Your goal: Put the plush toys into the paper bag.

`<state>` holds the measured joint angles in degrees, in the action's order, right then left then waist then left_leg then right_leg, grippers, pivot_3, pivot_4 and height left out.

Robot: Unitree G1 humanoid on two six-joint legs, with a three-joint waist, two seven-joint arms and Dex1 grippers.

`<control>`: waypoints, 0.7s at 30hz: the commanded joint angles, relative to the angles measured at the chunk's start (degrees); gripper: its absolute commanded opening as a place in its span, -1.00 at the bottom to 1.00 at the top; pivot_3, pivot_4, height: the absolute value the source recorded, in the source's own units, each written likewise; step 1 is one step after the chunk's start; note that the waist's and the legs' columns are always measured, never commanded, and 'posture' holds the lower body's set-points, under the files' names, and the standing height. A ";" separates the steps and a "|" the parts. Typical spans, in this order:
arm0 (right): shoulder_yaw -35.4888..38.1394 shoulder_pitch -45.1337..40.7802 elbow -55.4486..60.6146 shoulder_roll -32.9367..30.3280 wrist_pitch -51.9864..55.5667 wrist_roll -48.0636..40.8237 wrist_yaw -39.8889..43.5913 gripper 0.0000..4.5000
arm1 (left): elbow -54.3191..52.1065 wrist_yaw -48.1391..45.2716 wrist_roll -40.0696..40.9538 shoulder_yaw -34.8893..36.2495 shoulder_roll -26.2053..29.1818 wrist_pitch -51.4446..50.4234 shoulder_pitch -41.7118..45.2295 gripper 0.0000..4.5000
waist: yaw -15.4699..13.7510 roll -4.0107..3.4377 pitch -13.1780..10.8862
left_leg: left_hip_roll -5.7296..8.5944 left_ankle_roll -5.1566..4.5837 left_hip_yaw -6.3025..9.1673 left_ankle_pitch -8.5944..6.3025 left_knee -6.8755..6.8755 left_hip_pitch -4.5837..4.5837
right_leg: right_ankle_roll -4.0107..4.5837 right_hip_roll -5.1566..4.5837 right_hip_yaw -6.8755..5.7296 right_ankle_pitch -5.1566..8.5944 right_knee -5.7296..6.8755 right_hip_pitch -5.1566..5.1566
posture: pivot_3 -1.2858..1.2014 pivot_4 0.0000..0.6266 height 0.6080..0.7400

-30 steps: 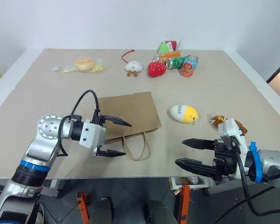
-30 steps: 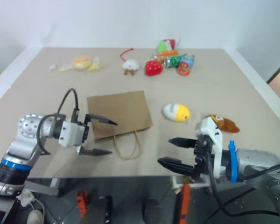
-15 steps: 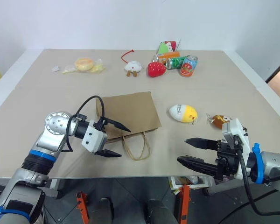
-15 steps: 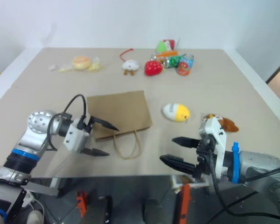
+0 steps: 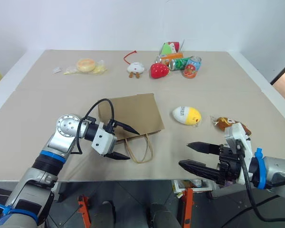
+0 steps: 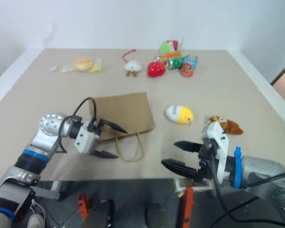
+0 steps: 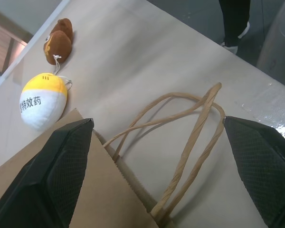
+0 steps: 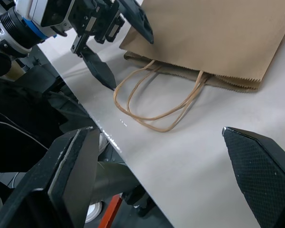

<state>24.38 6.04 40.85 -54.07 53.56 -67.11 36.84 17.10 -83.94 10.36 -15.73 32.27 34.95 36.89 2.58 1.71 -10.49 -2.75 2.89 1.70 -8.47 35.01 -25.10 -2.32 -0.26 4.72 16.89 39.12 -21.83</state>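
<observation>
Both sets of jaws stand wide and hold nothing. The left gripper (image 5: 123,141) is in the lower left of the head view, at the near edge of the paper bag (image 5: 130,116), with one finger over the bag's mouth and the other beside the loop handles (image 5: 138,148).

The paper bag lies flat in the middle of the tabletop (image 5: 47,95), with its handles toward the bottom of the picture. The egg-shaped white-and-yellow toy (image 5: 186,115) lies just right of the bag, apart from it. The brown animal toy (image 5: 223,123) lies further right, near the egg toy.

The right gripper (image 5: 194,156) is in the lower right, over the near edge of the tabletop, below the two toys and apart from them.

Along the top of the tabletop sit a white round plush with a red cord (image 5: 135,69), a red strawberry (image 5: 158,70), some cans (image 5: 186,64), and a yellow snack in clear wrap (image 5: 86,65) to the left.
</observation>
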 commanded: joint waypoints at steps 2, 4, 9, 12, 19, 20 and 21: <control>0.75 -0.15 1.32 0.07 -1.31 -0.42 -0.39 0.98 | 1.29 0.76 -0.65 -0.46 -0.58 1.04 1.61 1.00 | -0.02 0.00 0.00 | 0.00 -0.04 0.00 0.03 0.00 0.00 | -0.01 0.00 0.00 -0.02 0.00 0.00 | 0.03 -0.52 1.00; 0.70 -0.16 1.38 0.07 -1.38 -0.51 -0.64 0.98 | 2.08 1.15 -1.27 -0.83 -1.34 1.15 2.16 1.00 | -0.03 0.00 0.00 | 0.00 -0.06 0.00 0.04 0.00 0.00 | -0.03 0.00 -0.01 -0.04 0.00 0.01 | 0.03 -0.52 1.00; 0.91 0.16 1.61 0.14 -1.53 -0.79 -1.07 0.98 | 3.96 2.39 -2.54 -1.69 -3.31 0.82 2.99 1.00 | -0.04 0.00 0.00 | 0.01 -0.07 0.00 0.05 0.03 -0.02 | -0.05 -0.01 0.01 -0.06 0.00 0.01 | 0.03 -0.52 1.00; 1.04 0.42 1.90 0.24 -1.61 -1.00 -1.41 1.00 | 4.59 2.88 -3.04 -2.19 -3.95 0.95 2.98 0.77 | -0.04 0.00 0.00 | 0.01 -0.07 0.00 0.05 0.03 -0.01 | -0.05 0.00 0.01 -0.06 0.00 0.01 | 0.03 -0.52 1.00; 1.14 0.86 2.04 0.28 -1.89 -1.20 -1.84 1.00 | 4.67 1.76 -1.92 -1.99 -3.08 -0.97 2.71 -0.62 | -0.01 0.00 0.00 | 0.01 -0.07 0.01 0.05 0.03 -0.01 | -0.05 0.01 0.01 -0.06 0.00 0.01 | 0.03 -0.52 1.00; 1.04 0.83 2.05 0.29 -1.95 -1.24 -1.93 1.00 | 4.63 1.88 -1.71 -1.81 -3.10 -1.38 2.73 -0.79 | -0.02 0.00 0.00 | 0.01 -0.07 0.01 0.05 0.03 -0.01 | -0.05 0.00 0.01 -0.06 0.00 0.01 | 0.03 -0.52 1.00; 0.91 0.76 1.99 0.32 -2.00 -1.25 -2.01 1.00 | 4.48 1.81 -1.29 -1.67 -3.12 -2.07 2.70 -0.97 | -0.03 0.00 0.00 | 0.01 -0.07 0.00 0.05 0.03 -0.01 | -0.06 0.00 0.01 -0.07 0.00 0.01 | 0.03 -0.52 1.00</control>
<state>24.38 6.91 41.44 -54.00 52.60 -67.29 34.80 22.08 -82.05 7.78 -18.25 28.65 33.42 38.89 2.56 1.70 -10.49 -2.74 2.81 1.71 -8.43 35.04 -25.11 -2.38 -0.26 4.74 16.82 39.12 -21.81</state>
